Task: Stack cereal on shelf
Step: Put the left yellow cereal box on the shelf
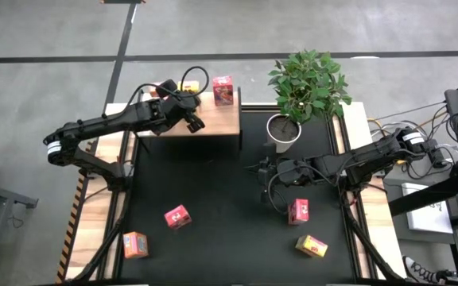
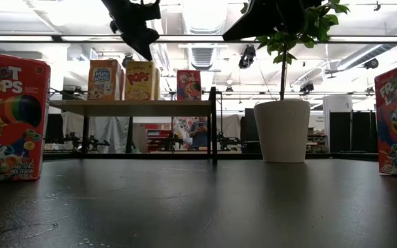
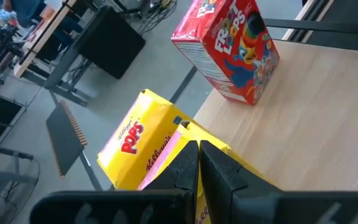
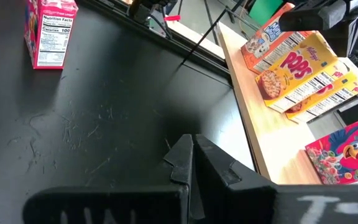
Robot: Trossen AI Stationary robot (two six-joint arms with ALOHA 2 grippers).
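Note:
The shelf stands at the table's far side, left of the middle. Four cereal boxes stand upright on its board: one orange, two yellow and one red. My left gripper is shut and hovers over the shelf, just above a yellow box, pointing slantwise down; the low view shows a small gap between them. My right gripper is shut, holds nothing, and hangs above the black table right of the middle. On the table lie a pink box, an orange box, a red box and a yellow box.
A potted plant in a white pot stands right of the shelf, near the far edge. The shelf's black end post rises between the board and the pot. Pale wooden strips border the table's sides.

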